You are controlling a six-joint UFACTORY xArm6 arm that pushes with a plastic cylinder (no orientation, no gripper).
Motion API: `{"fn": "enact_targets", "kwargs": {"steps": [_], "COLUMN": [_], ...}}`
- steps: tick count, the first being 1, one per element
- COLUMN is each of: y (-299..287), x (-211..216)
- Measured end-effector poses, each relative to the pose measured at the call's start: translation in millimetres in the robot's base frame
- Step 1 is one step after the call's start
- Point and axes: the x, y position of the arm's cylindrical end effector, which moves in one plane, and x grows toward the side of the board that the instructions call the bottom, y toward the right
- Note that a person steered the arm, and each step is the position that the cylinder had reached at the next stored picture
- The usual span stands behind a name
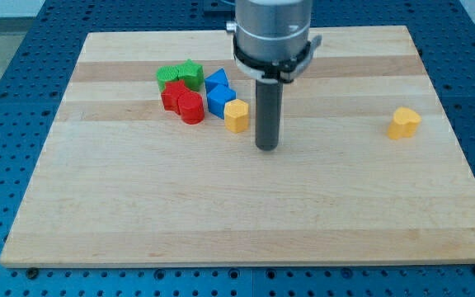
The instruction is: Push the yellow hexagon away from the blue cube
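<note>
The yellow hexagon (237, 115) stands on the wooden board, touching the lower right side of the blue cube (220, 100). Another blue block (215, 80) sits just above the cube. My tip (267, 148) rests on the board a short way to the right of the yellow hexagon and slightly below it, with a small gap between them. The rod hangs from the arm's grey body at the view's top centre.
Left of the blue blocks lies a tight cluster: a green star (191, 73), a green block (168, 77), a red block (172, 96) and a red cylinder (191, 108). A second yellow block (403, 122) sits alone at the view's right. The wooden board (237, 206) lies on a blue perforated table.
</note>
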Motion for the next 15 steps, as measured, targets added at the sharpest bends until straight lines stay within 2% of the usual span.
{"fn": "enact_targets", "kwargs": {"steps": [1, 2, 3, 7, 10, 15], "y": [-13, -47, -73, -80, -61, -47], "x": [38, 18, -26, -47, -73, -75]}}
